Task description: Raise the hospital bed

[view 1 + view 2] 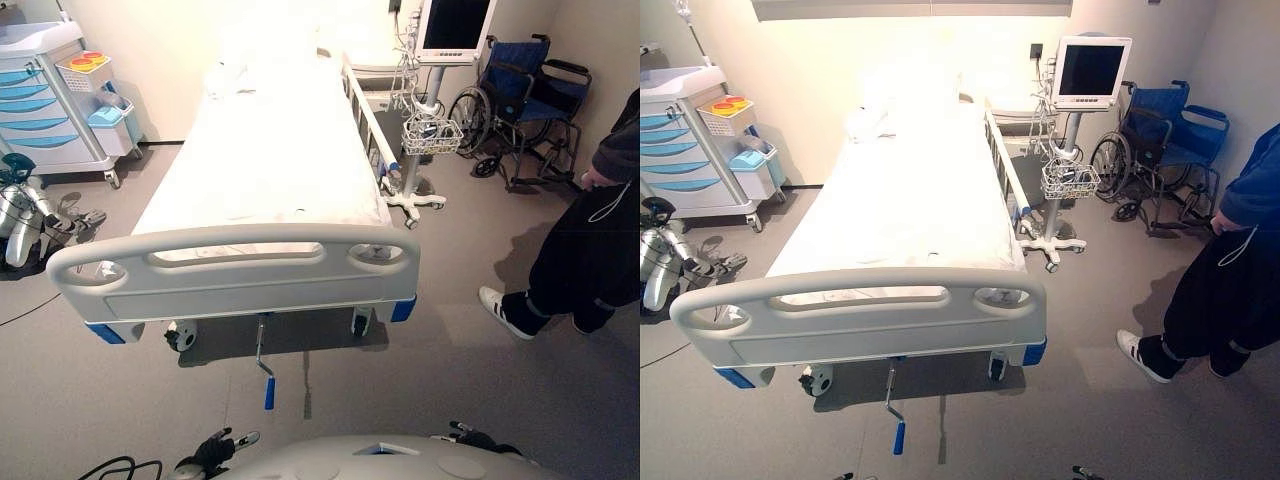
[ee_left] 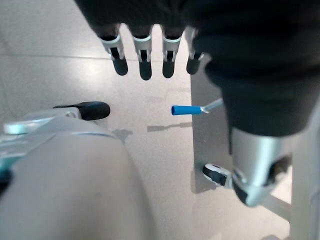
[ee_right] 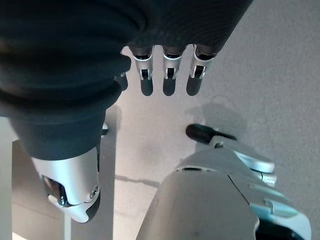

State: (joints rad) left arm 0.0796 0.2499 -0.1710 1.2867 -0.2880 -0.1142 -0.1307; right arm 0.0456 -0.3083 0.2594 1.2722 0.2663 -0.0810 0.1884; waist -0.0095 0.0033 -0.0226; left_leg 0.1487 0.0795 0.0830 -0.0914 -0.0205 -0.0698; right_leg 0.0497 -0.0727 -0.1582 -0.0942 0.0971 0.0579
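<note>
Hospital bed (image 1: 270, 160) with a white mattress, seen from its foot end and running from the centre of the head views toward 12 o'clock. The grey footboard (image 1: 235, 270), with blue corner caps, spans the middle of the scene. Below it, at about 6 o'clock from the footboard's centre, a metal crank (image 1: 262, 350) hangs down from under the bed frame and ends in a blue crank handle (image 1: 269, 392) close to the floor (image 1: 500, 400). Nothing touches the crank.

Left hand (image 2: 150, 47): fingers straight and slightly spread, dark tips pointing down at the floor, holding nothing; the blue crank handle lies past the fingertips, well apart from them. Right hand (image 3: 170, 75): fingers likewise straight and relaxed, thumb apart, empty, above bare floor. Both hands sit low, at the 6 o'clock edge of the head views.

Surroundings: a medical cart (image 1: 50, 95) with blue drawers at 10 o'clock beside the bed; a monitor (image 1: 1090, 70) on a wheeled stand with a wire basket (image 1: 1070, 180) at 1 o'clock, just beside the bed's side rail (image 1: 362, 120); a blue wheelchair (image 1: 1165, 145) at 2 o'clock against the wall; a person (image 1: 1230, 270) in dark clothes and white shoes standing at 3 o'clock, well apart from the bed.
</note>
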